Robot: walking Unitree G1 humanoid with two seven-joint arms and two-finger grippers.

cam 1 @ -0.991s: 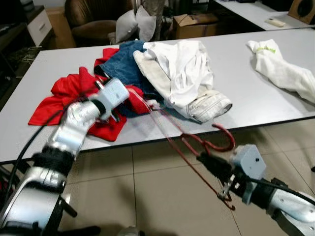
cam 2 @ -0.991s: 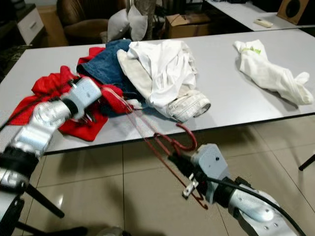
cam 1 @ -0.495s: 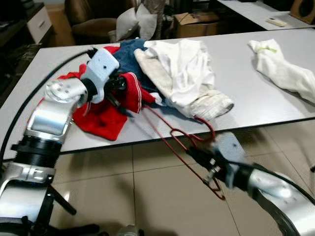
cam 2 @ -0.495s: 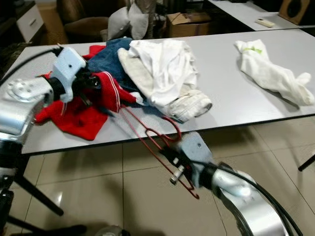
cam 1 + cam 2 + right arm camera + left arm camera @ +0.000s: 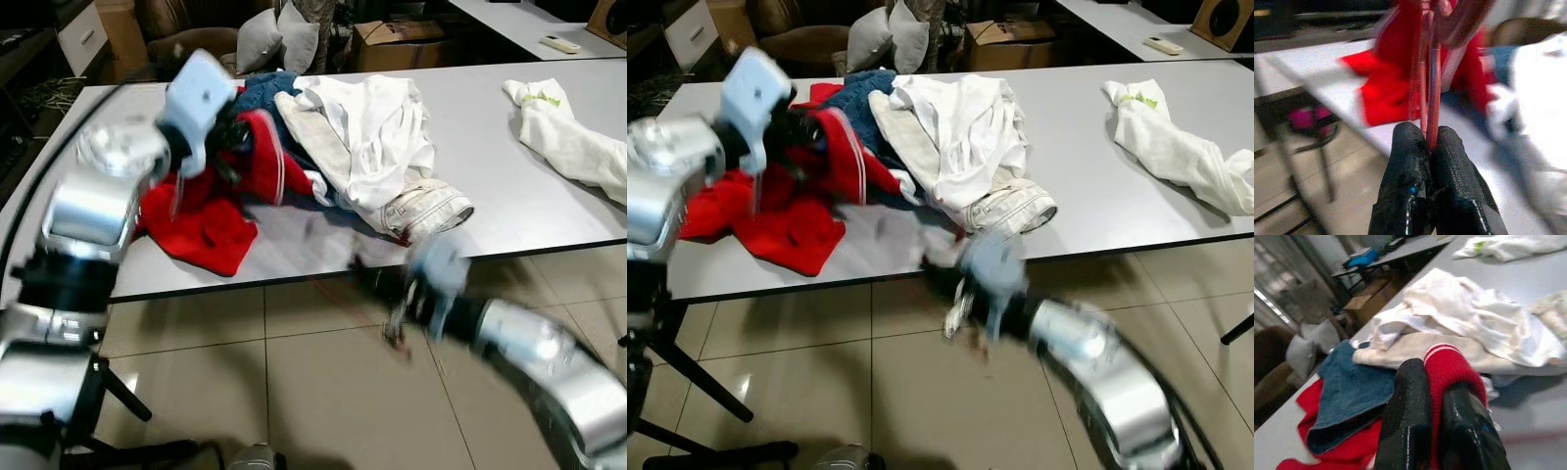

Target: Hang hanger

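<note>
At the upper left of the frame, the left gripper (image 5: 1432,401) is pinching a red garment (image 5: 211,211) over the grey table (image 5: 509,206). The right gripper (image 5: 1430,142), blurred below the table edge at centre, is clamping the red wire hanger (image 5: 1429,78), beside piled white clothes (image 5: 367,137).

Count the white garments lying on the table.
2: one white garment on the clothes pile mid-table, another white garment alone near the table's right end. The pile may hide more.

Red hanger (image 5: 1434,83), red garment w/ white stripes (image 5: 257,162), blue denim (image 5: 1354,384), white shirt (image 5: 372,137), grey table (image 5: 509,186).
</note>
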